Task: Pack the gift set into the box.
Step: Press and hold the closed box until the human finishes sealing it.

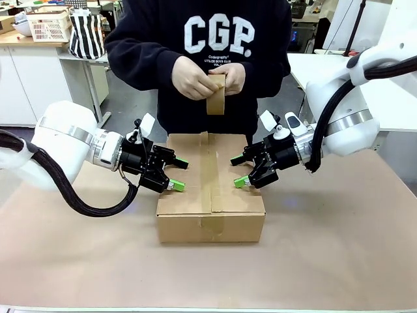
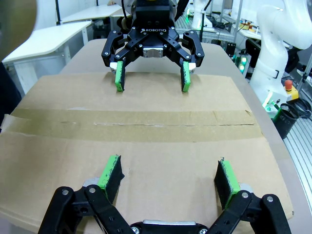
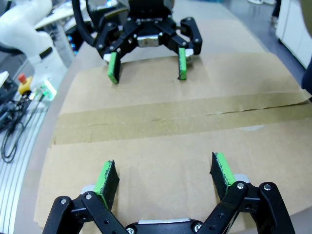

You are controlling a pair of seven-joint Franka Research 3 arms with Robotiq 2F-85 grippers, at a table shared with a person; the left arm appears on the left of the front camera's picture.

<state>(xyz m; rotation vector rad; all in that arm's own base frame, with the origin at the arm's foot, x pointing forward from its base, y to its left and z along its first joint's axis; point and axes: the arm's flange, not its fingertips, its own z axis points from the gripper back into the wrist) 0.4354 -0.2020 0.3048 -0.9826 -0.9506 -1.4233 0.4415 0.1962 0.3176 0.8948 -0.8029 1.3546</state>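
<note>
The box [image 1: 210, 195] lies closed in the middle of the table, with a brown tape strip [image 1: 208, 171] running lengthwise over its seam. My left gripper [image 1: 178, 173] is open, its green pads down at the left flap [image 2: 161, 161]. Opposite it, my right gripper [image 1: 238, 171] is open at the right flap [image 3: 161, 146]. Across the tape, the left wrist view shows the right gripper [image 2: 151, 77], and the right wrist view shows the left gripper [image 3: 146, 62]. A person's hands hold a loose strip of tape above the box's far edge, its lower end hanging free. The gift set is hidden.
Brown paper covers the table [image 1: 339, 248], with free room in front of and beside the box. The person stands close behind the far edge. A counter with a white basket [image 1: 49, 25] and a striped bag [image 1: 86, 34] stands at the back left.
</note>
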